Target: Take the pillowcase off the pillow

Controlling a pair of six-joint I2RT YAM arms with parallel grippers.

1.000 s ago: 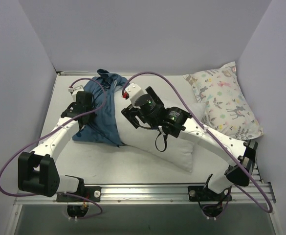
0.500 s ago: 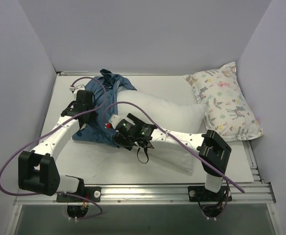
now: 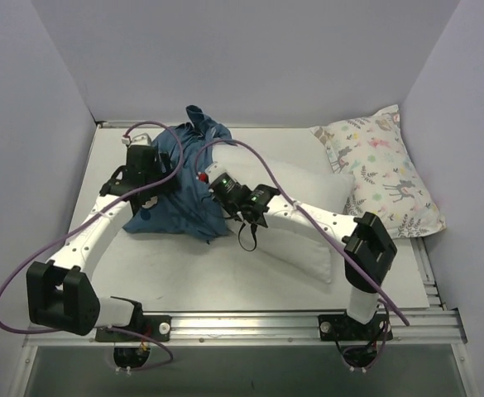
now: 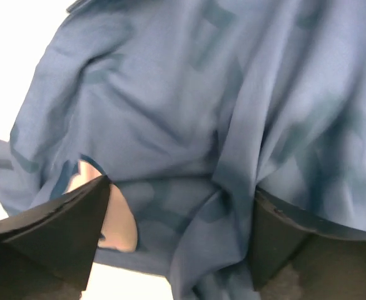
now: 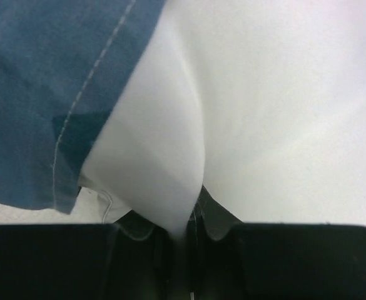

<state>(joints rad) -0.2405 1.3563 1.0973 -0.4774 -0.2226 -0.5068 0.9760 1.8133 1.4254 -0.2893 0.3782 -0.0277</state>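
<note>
Pillowcase (image 3: 179, 186) bunched over pillow (image 3: 295, 219) end, left tool (image 4: 179, 231) open over it; right tool (image 5: 186, 228) pinches pillow.

Top view: fixed high behind the arm bases, looking down and forward over the whole table (image 3: 184, 277). Left wrist view: pressed close against bunched folds of the pillowcase (image 4: 189, 125), looking out past its own dark fingers (image 4: 51, 231). Right wrist view: equally close, facing the pillow (image 5: 264, 106) beside the pillowcase hem, the same patch seen centre-table from above.
</note>
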